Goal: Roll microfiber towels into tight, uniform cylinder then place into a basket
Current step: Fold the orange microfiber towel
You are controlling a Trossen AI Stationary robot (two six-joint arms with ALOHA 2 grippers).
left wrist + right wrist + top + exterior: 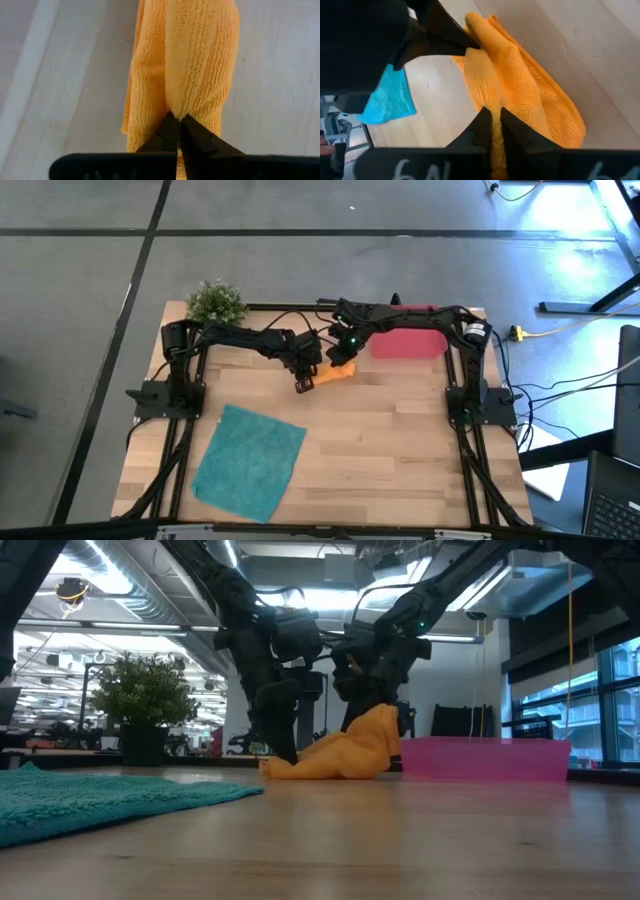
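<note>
The orange microfiber towel (337, 370) is bunched into a long loose roll near the table's far middle. My left gripper (178, 120) is shut on its left end, low at the table. My right gripper (495, 114) is shut on the other end, which is raised (378, 725). In the low view the roll slopes down from right to left, with its lower end on the wood (285, 768). The teal towel (250, 462) lies spread flat on the near left of the table. The pinkish-red basket (408, 343) stands at the far right. My left gripper pinches a bunched fold at the roll's left end (181, 106) between its two fingertips. It comes steeply from above and points along the roll. That end stays down on the table (275, 768). My right gripper pinches several gathered layers at the roll's right end (492, 100) between its fingertips, slanting down from the basket's side. This end is lifted off the wood, and the towel sags slack from it toward my left gripper (470, 45).
A small green plant (215, 302) stands at the far left corner. The basket's near wall (485, 758) is just right of the raised towel end. Bare wood shows between the teal towel and the table's right edge (400, 450).
</note>
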